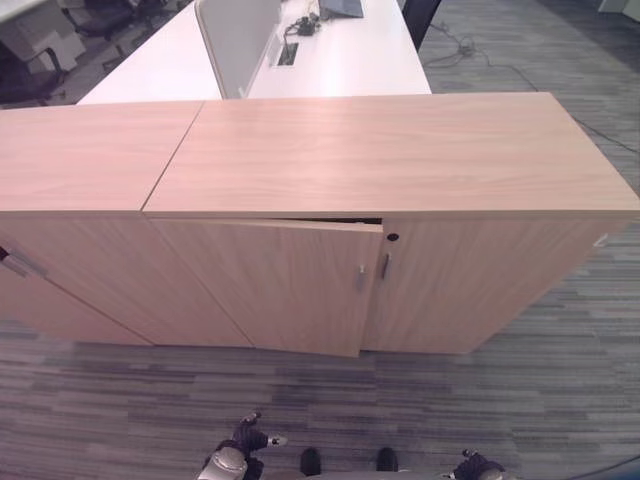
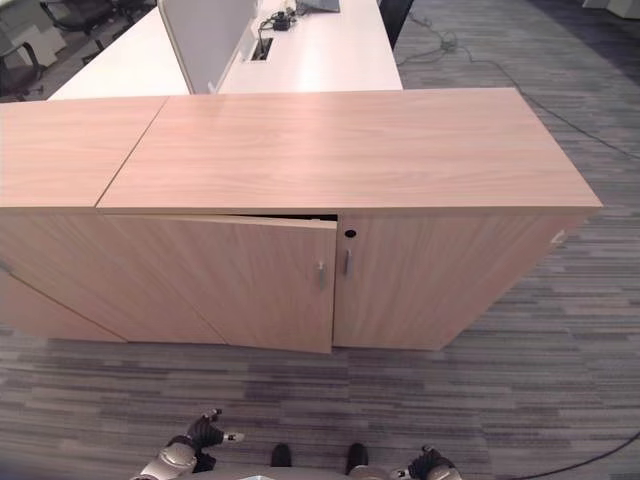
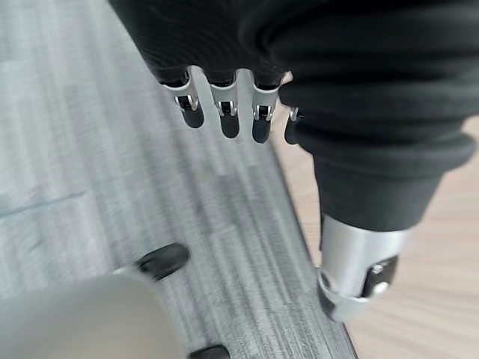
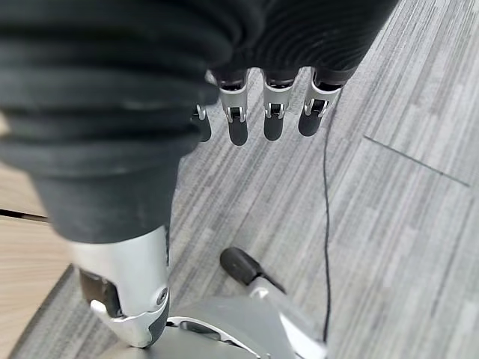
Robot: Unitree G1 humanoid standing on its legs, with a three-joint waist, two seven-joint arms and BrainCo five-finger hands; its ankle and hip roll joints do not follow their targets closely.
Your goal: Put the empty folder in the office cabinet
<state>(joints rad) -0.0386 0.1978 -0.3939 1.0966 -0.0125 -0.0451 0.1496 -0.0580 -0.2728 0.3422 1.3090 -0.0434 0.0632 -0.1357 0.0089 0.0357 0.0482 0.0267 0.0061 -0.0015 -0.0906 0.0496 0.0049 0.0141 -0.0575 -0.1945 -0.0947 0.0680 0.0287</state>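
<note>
The light wood office cabinet (image 1: 390, 150) stands straight ahead on grey carpet. Its left door (image 1: 280, 285) hangs slightly ajar, with a dark gap under the top edge; the right door (image 1: 470, 280) is closed. Two small metal handles (image 1: 360, 278) sit where the doors meet. My left hand (image 1: 245, 437) hangs low at the bottom edge, well short of the cabinet, fingers (image 3: 224, 112) relaxed and holding nothing. My right hand (image 1: 478, 466) hangs the same way on the other side, fingers (image 4: 273, 112) straight and empty.
A second matching cabinet (image 1: 80, 160) adjoins on the left. Behind both runs a white desk (image 1: 340, 60) with a grey divider panel (image 1: 235, 40). Office chairs (image 1: 30, 60) stand at the far left. Open carpet (image 1: 560, 400) lies before the cabinet.
</note>
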